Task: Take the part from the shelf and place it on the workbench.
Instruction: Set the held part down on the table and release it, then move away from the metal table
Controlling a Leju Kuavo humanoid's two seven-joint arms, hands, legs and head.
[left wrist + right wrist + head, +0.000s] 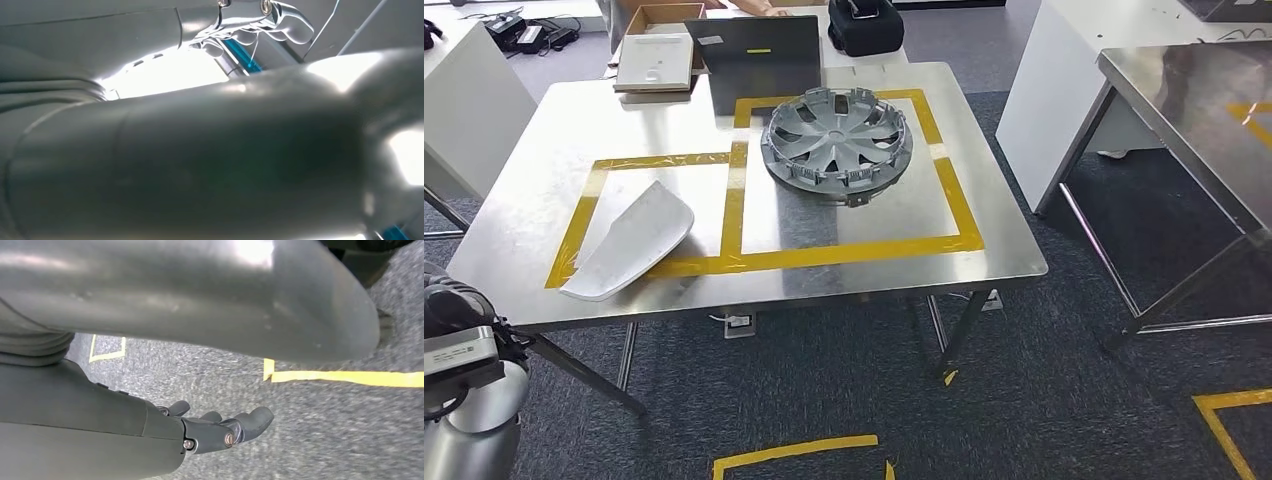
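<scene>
The left arm (469,400) comes in at the lower left corner of the head view, below the near left corner of the bench (844,280). The left hand (200,165) fills its wrist view as a blurred grey mass, and whether it is released, clenched or grasping anything cannot be told.

Up and forward of that arm, the white panel (631,243) lies flat on the bench inside the left yellow tape box (584,215), its near tip over the tape line. Further right, well apart from the arm, the grey wheel cover (837,140) lies flat in the larger tape box (959,205), at its far side, its far rim over the tape. Behind it, at the bench's far edge, stand a dark laptop (754,55), a cardboard box (659,45) to its left and a black bag (865,25) to its right.

The right hand (215,430) hangs over grey carpet (325,430), fingers (255,421) loosely curled and apart, grasping nothing. Yellow floor tape (345,377) runs beyond the fingertips.

At far right a second steel table (1184,110) stands well apart from both hands.
</scene>
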